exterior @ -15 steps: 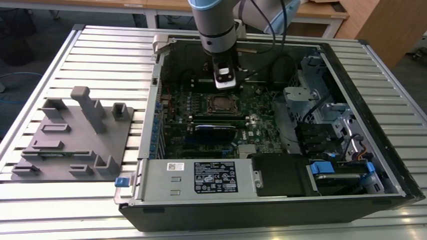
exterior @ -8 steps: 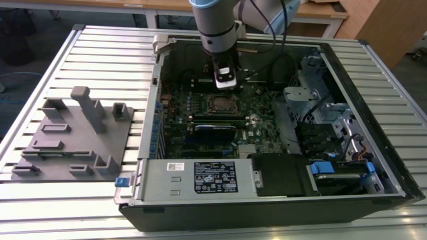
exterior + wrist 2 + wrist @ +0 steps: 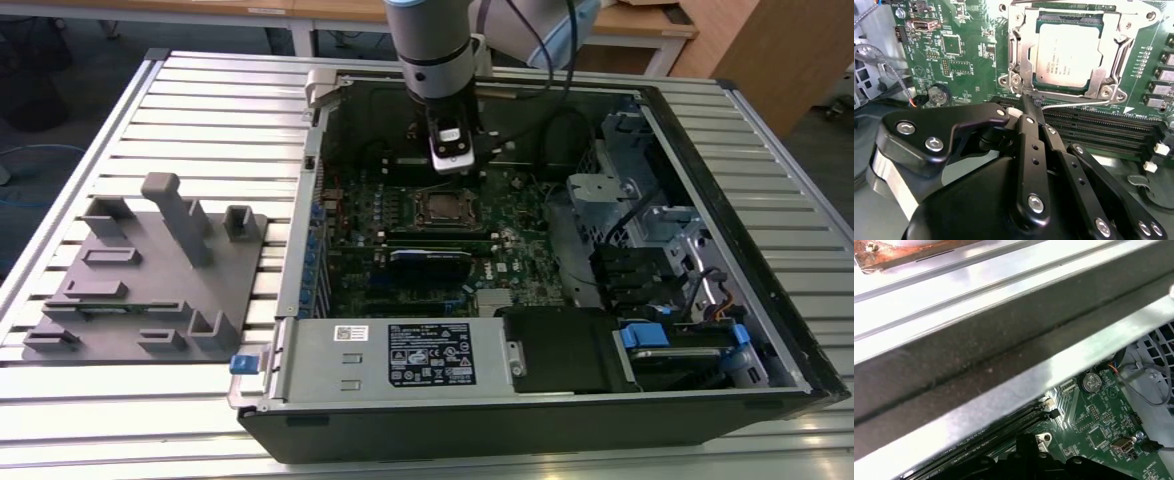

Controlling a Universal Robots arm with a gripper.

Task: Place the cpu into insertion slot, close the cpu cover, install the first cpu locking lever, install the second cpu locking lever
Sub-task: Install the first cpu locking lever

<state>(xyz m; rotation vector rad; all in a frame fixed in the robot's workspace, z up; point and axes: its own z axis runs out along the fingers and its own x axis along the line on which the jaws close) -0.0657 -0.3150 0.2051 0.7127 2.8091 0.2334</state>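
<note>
My arm (image 3: 434,40) reached straight down into the computer case (image 3: 534,435), gripper (image 3: 1033,104) pinched narrow, fingertips at the end of the locking lever (image 3: 1079,103), just beside the covered cpu (image 3: 1068,55).

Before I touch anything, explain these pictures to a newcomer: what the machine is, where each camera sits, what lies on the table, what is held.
The machine is a grey robot arm with a black gripper. The exterior view, from a camera off the arm, shows a ribbed silver metal table bearing an open black computer case with a green circuit board inside and, on the exterior view's left, a grey fixture block. Both wrist views come from cameras on the arm. In the second wrist view the small square silver-grey cpu is seated on the board, the shiny silver frame-shaped cpu cover down around it. The gripper is at a thin silver wire lever beside that cover; whether it holds it is unclear. The first wrist view looks past a grey metal edge onto the board.
</note>
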